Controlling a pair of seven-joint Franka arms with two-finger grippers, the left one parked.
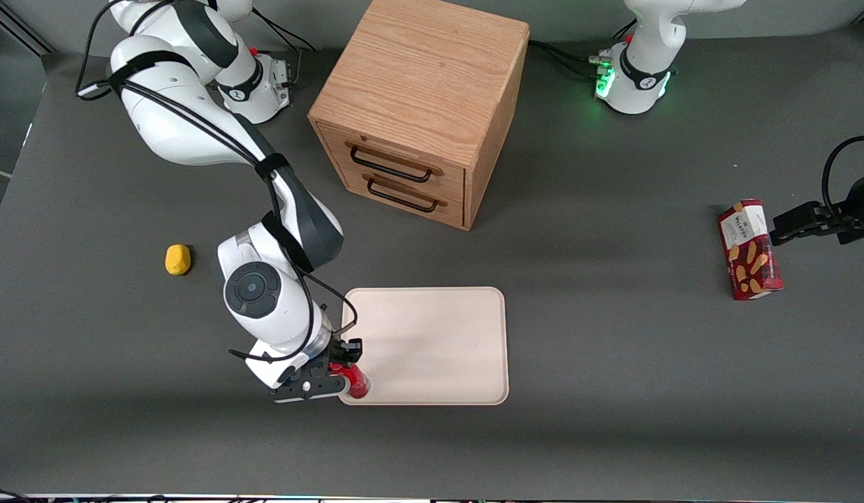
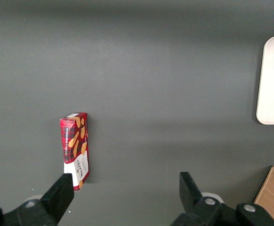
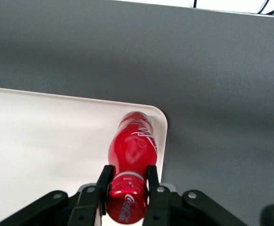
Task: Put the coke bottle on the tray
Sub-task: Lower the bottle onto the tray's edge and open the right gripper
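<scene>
The coke bottle (image 1: 356,381) is a small slim red bottle with a red cap. My right gripper (image 1: 344,367) is shut on it near the cap, over the corner of the tray (image 1: 432,342) nearest the front camera and the working arm's end. In the right wrist view the two black fingers (image 3: 104,181) press the bottle's neck (image 3: 133,155) from both sides, and its base stands on or just above the tray's corner (image 3: 57,136). The tray is flat, pale pinkish-beige, with rounded corners and a low rim.
A wooden cabinet (image 1: 421,105) with two drawers stands farther from the front camera than the tray. A yellow lump (image 1: 178,259) lies toward the working arm's end. A red snack box (image 1: 749,249) lies toward the parked arm's end, also in the left wrist view (image 2: 75,143).
</scene>
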